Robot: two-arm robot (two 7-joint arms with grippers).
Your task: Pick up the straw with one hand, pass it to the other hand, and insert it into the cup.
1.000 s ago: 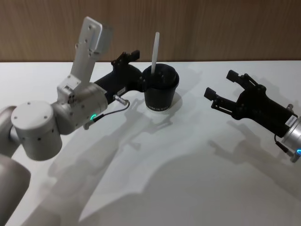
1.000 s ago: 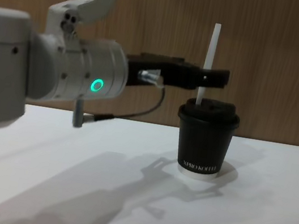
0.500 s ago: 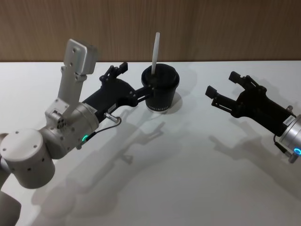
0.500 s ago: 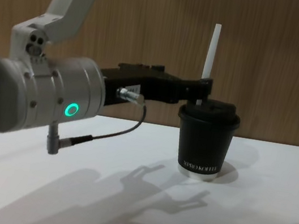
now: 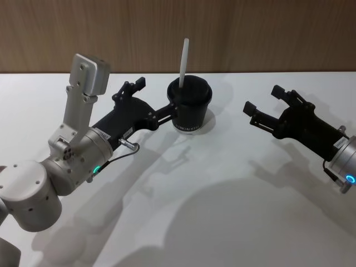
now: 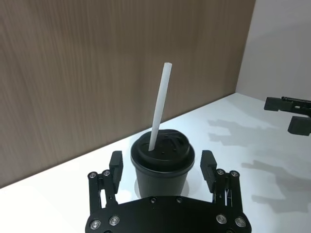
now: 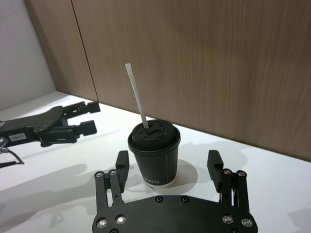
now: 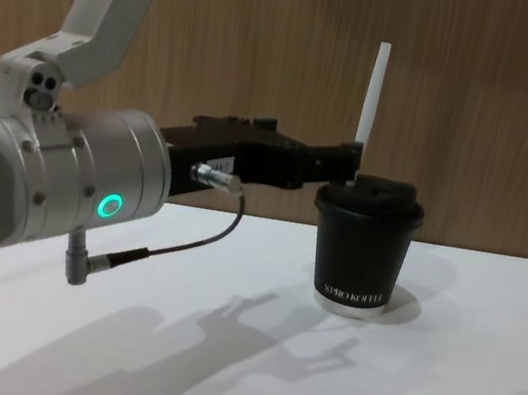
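The black lidded cup (image 5: 190, 105) stands on the white table at the far middle. The white straw (image 5: 183, 58) sticks up out of its lid, leaning slightly. My left gripper (image 5: 153, 97) is open just left of the cup and holds nothing. In the left wrist view the cup (image 6: 163, 167) and straw (image 6: 159, 114) sit ahead between the spread fingers (image 6: 115, 165). My right gripper (image 5: 262, 99) hangs open well to the right of the cup, also holding nothing. The chest view shows the cup (image 8: 363, 244), the straw (image 8: 369, 104) and the left gripper (image 8: 336, 161) beside the lid.
A wooden wall runs behind the white table (image 5: 222, 183). A thin grey cable (image 8: 164, 247) with a metal plug hangs from the left wrist. The right wrist view shows the cup (image 7: 154, 153) ahead and the left gripper (image 7: 73, 121) beyond it.
The left arm has drawn back from the cup and lowered, its open gripper now clear of the straw. The straw stays standing in the lid. The right arm has barely moved.
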